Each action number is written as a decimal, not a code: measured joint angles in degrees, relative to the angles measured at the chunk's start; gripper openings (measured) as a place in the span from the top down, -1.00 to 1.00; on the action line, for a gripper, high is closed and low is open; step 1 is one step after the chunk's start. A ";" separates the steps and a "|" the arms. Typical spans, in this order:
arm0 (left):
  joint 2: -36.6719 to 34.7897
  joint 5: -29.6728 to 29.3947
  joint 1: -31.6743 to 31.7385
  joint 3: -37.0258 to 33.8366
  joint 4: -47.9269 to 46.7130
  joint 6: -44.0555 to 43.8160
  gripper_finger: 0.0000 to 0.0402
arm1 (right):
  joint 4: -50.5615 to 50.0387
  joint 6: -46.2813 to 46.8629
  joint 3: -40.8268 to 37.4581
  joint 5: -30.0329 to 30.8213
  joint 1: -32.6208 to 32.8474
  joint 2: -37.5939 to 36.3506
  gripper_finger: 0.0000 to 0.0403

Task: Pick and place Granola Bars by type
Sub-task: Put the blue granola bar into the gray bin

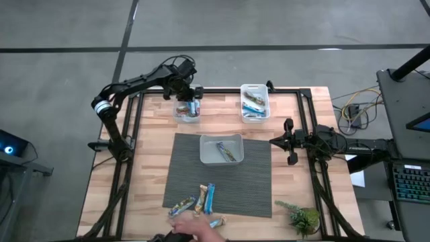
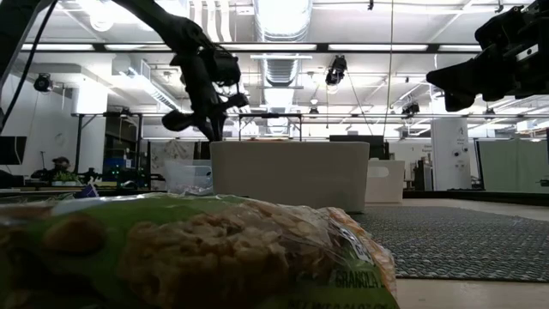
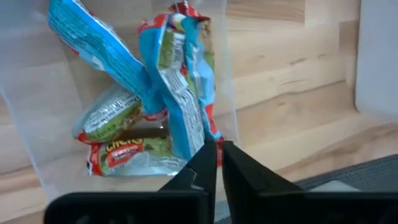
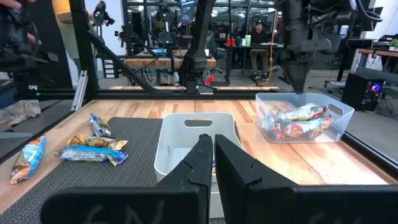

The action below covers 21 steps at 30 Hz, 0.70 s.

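Note:
Several granola bars in blue, red and green wrappers lie in a clear tub at the table's far left. One blue-wrapped bar leans upright against the others. My left gripper is shut just above this tub, pointing steeply down, also seen as left gripper. More loose bars lie on the dark mat near the front edge. My right gripper waits shut and level at the table's right side. My left gripper's shut fingertips stand right at the red lower end of the upright blue-wrapped bar, coming from above. Whether they touch it, I cannot tell. The bar stands in the tub among the others.
A white tub with one bar stands mid-table on the mat. Another clear tub with blue bars stands at the far edge. A person's hand reaches in at the front edge by the loose bars. A small green plant stands front right.

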 joint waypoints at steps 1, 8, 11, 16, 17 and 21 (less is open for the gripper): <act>-0.31 0.01 -0.27 0.28 -0.41 0.04 0.97 | 0.00 0.00 0.00 0.00 0.02 0.00 0.96; -5.80 -0.02 -4.13 4.05 -2.18 5.31 1.00 | 0.00 0.00 0.00 0.01 0.00 0.04 0.96; -8.96 0.04 -7.12 5.62 -4.13 7.16 1.00 | 0.00 0.00 0.00 0.00 0.00 0.04 0.96; -13.64 0.03 -12.58 6.77 -4.86 6.64 1.00 | 0.00 0.00 0.00 0.00 0.01 0.02 0.96; -14.58 0.02 -13.74 6.77 -4.87 6.04 1.00 | 0.00 0.00 0.00 0.00 0.01 0.04 0.96; -17.31 0.02 -19.04 6.75 -4.94 3.73 1.00 | 0.00 0.00 -0.01 0.00 0.00 0.02 0.96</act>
